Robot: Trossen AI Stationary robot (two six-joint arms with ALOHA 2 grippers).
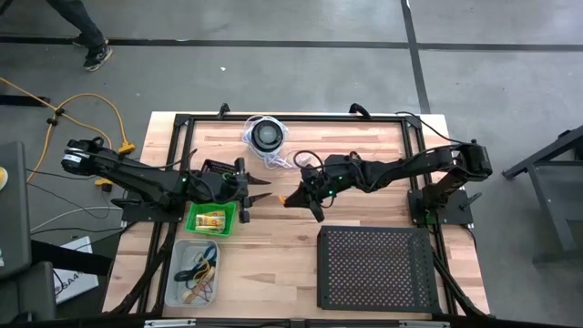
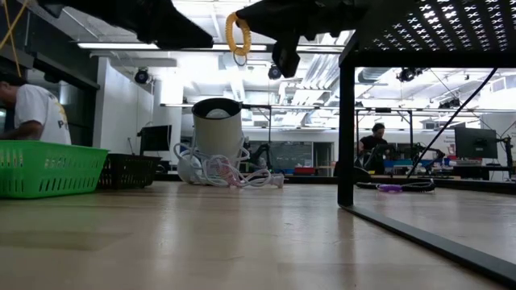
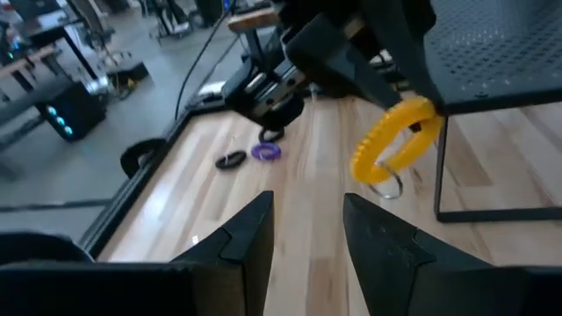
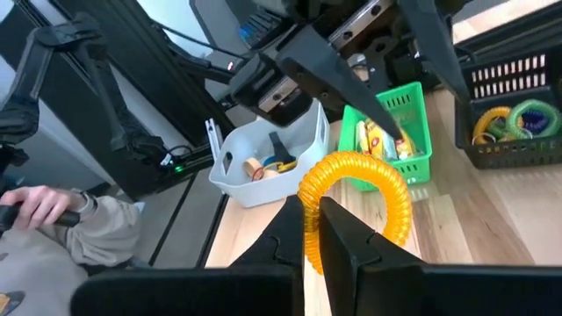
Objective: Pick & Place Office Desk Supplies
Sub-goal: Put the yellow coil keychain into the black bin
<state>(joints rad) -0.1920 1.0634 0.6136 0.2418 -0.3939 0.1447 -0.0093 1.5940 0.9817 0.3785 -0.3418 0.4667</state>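
My right jaws [image 4: 320, 230] clamp a ribbed yellow coil ring [image 4: 351, 197] above the pale wood-plank tabletop [image 1: 282, 237]; my left jaws [image 3: 307, 230] gape empty, facing it. Beyond: green mesh basket [image 4: 420, 145], white tub [image 4: 263, 167].

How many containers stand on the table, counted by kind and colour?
Green basket: 1
White bin: 1
Small black basket: 1
Total: 3
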